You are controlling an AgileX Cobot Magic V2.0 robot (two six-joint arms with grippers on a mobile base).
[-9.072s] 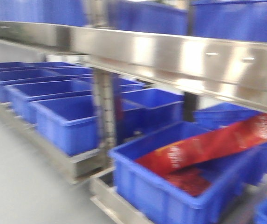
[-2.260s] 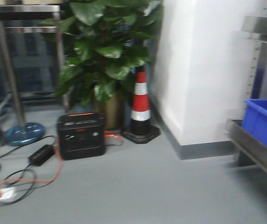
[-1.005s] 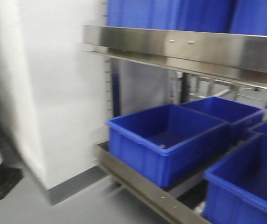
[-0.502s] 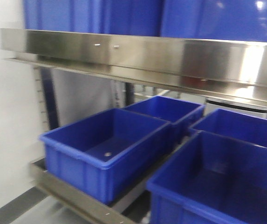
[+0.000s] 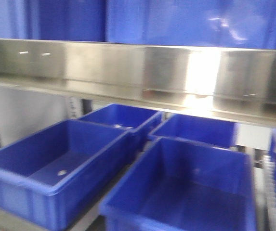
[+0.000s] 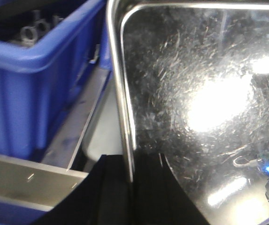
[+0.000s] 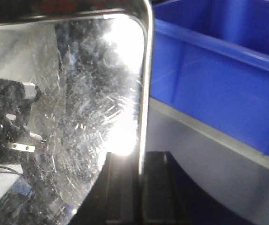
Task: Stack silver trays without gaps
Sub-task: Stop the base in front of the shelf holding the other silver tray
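Left gripper (image 6: 128, 171): jaws closed on the left rim of the silver tray (image 6: 195, 93), one black finger on each side of the rim.
Right gripper (image 7: 141, 164): jaws closed on the right rim of a silver tray (image 7: 78, 103). Judged the same tray, carried at opposite rims; not confirmed.
Rim axis: each gripped rim runs straight away from the jaws to a rounded corner. The pan lies inboard of both grippers.
Nearer arm: neither; both are engaged.
Surface: scratched mirror steel with strong glare; judged slippery.
Room: blue bins (image 5: 56, 163) fill the lower shelf under the shelf rail (image 5: 128, 67). One bin stands near each gripped rim.
Stack target: no other tray in view.
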